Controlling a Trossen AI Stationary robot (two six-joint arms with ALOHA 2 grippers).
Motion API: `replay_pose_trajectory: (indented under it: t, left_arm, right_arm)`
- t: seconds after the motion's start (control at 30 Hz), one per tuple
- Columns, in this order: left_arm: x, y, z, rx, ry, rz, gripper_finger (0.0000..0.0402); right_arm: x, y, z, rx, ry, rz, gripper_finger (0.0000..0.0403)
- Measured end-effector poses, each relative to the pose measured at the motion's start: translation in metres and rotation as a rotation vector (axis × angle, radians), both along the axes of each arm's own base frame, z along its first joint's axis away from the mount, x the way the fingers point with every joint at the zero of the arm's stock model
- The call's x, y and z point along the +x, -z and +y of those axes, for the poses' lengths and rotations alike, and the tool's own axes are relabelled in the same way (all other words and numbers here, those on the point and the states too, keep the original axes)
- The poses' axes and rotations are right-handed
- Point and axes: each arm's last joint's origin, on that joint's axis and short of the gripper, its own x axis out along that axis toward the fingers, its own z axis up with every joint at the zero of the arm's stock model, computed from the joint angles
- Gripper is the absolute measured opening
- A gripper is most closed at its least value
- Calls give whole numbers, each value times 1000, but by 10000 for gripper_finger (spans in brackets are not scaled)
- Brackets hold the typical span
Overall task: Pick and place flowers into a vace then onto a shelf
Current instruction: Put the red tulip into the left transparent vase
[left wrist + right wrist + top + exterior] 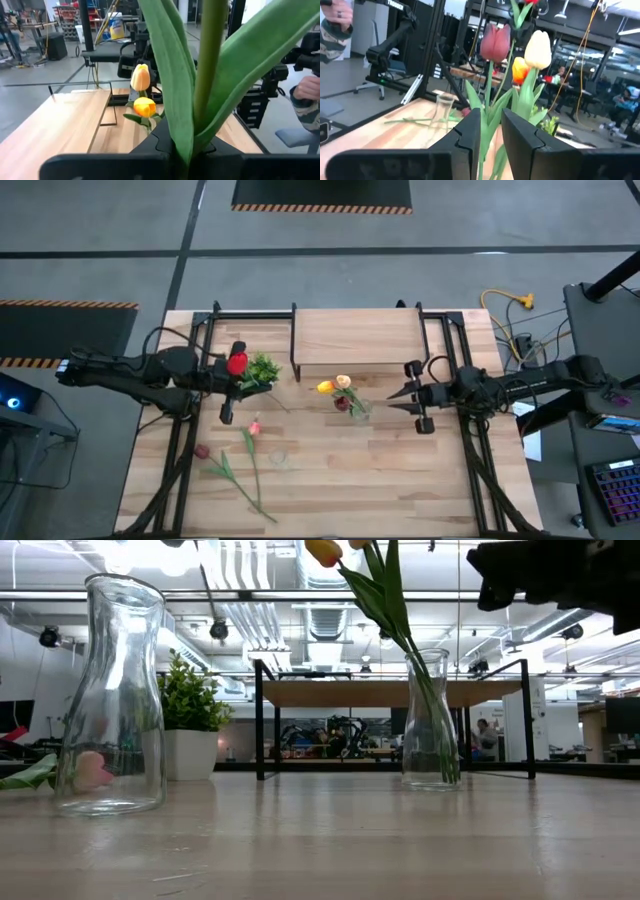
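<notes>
Left gripper (228,388): fingers clamped on long-stemmed red artificial tulip (237,363), lifted for bagging into glass vase (357,409). Right gripper (398,399): fingers narrowed beside that vase's stems, holding nothing. Low light-wood shelf (352,336) beyond.

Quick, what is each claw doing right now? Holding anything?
Left claw: closed on the red tulip.
Right claw: slightly open beside the vase of tulips; holding nothing that I can see.
</notes>
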Motion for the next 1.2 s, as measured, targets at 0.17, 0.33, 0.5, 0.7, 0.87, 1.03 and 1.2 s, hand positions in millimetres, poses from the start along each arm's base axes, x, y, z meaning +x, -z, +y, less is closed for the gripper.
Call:
replay_pose_trajectory:
  t: [0.17,0.33,0.5,0.7,0.87,1.03,1.2]
  left_arm:
    - [0,2,0,-91,-7,14,0]
    - [0,2,0,-187,-13,23,0]
    - [0,2,0,-255,-18,27,0]
    - [0,1,0,-439,-23,31,0]
    - [-1,1,-4,-521,15,49,0]
    - [-3,1,-14,-482,92,64,0]
    - [-5,2,-26,-397,127,64,0]
  right_arm:
    - [1,1,0,43,-7,17,68]
    - [1,1,0,99,-14,27,68]
    - [1,2,0,110,-16,38,68]
    - [1,2,0,88,-12,34,68]
    - [1,0,0,27,-3,15,68]
    - [2,-1,0,-5,3,4,68]
    - [2,-4,-2,-20,65,-7,68]
